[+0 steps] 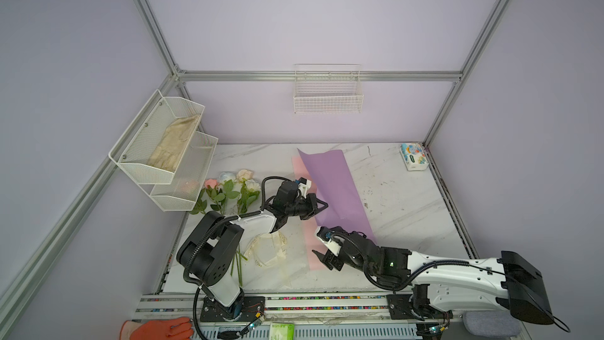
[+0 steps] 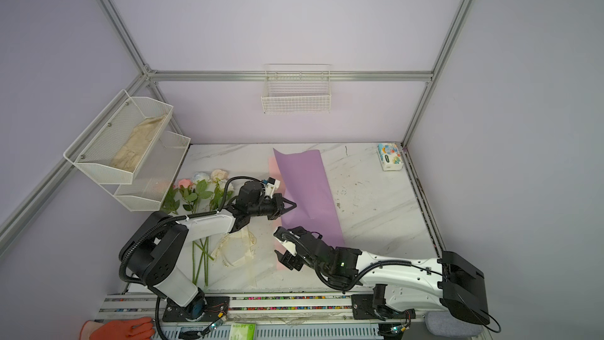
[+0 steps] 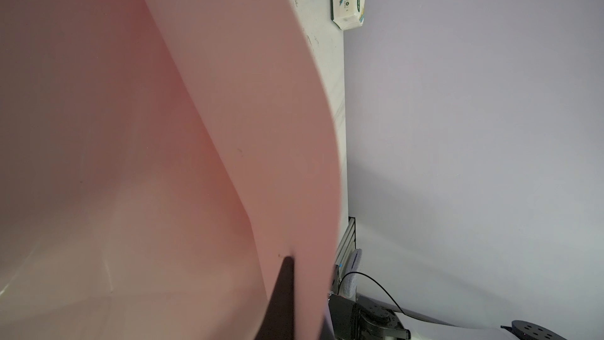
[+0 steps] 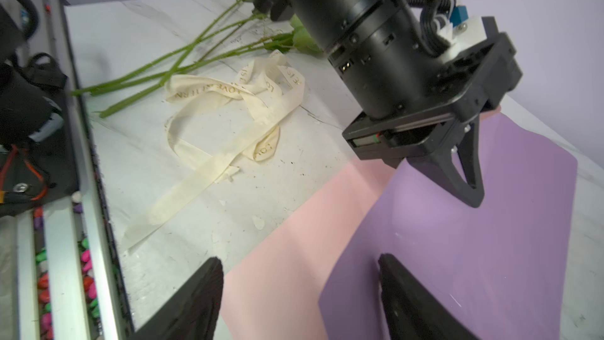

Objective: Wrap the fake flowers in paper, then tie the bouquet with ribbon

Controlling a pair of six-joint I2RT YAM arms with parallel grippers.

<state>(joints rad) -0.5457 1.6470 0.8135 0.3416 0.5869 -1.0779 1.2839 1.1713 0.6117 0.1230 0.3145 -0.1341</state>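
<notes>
Left gripper (image 1: 323, 206) clenched, jaws pinched on one edge of the lilac sheet (image 1: 336, 181). That edge is lifted off the table (image 1: 408, 210), and the left wrist view is filled by pink paper. Right gripper (image 4: 299, 292) released, jaws wide, nothing between them. It hovers at the near end of the paper, where a pink layer (image 4: 294, 224) shows beside the lilac. One folded sheet or two, cannot tell; touching the paper or just above it, cannot tell.

Bouquet (image 1: 225, 192) not held. It lies flat on the table at 9 o'clock of the left gripper in both top views, well apart from both sets of jaws. Its long axis runs roughly 12 to 6: heads at the 12 end, bare stems (image 4: 183, 57) toward 6. The left forearm crosses above the stems. Ribbon (image 4: 196, 91) is loose, between stems and paper, about 7 o'clock of the left gripper.

Judgement: the left arm is nearer the bouquet but busy with paper. The right gripper is free, at 3 to 4 o'clock of the stems. Nothing is wrapped or tied yet. The next move needs stems and paper brought together along the 9–3 line.
</notes>
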